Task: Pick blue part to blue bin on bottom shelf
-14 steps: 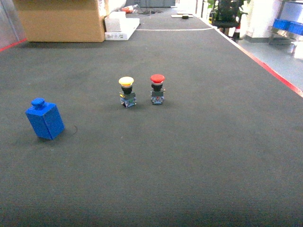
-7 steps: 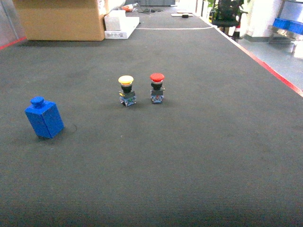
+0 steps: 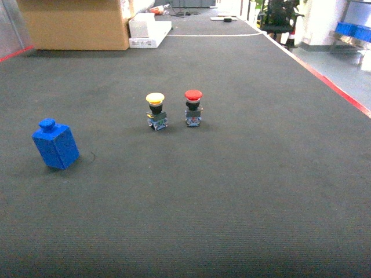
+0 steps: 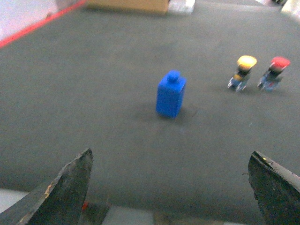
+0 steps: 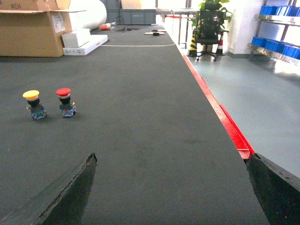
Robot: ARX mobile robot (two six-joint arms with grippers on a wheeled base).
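Lying under everything: a wide dark mat (image 3: pixel 243 191), rough-looking, with a big cardboard box (image 3: pixel 75 23) far at the back. No blue bin or bottom shelf showing up close here.

Standing on the mat's left side, well apart from the rest: the blue part (image 3: pixel 55 145), tipping a little, with a small round knob on top. Probably feeling hard and light, not squishy, not breaking easily. Maybe sliding a bit on smooth flat sides. Best squeezing across the wide flat body, not the little knob.

Sitting near the middle, side by side: a yellow button (image 3: pixel 155 111) and a red button (image 3: pixel 193 108).

Hanging wide open, holding nothing, facing the part from back a way: the left gripper (image 4: pixel 171 187). Also wide open and holding nothing: the right gripper (image 5: pixel 171 190).
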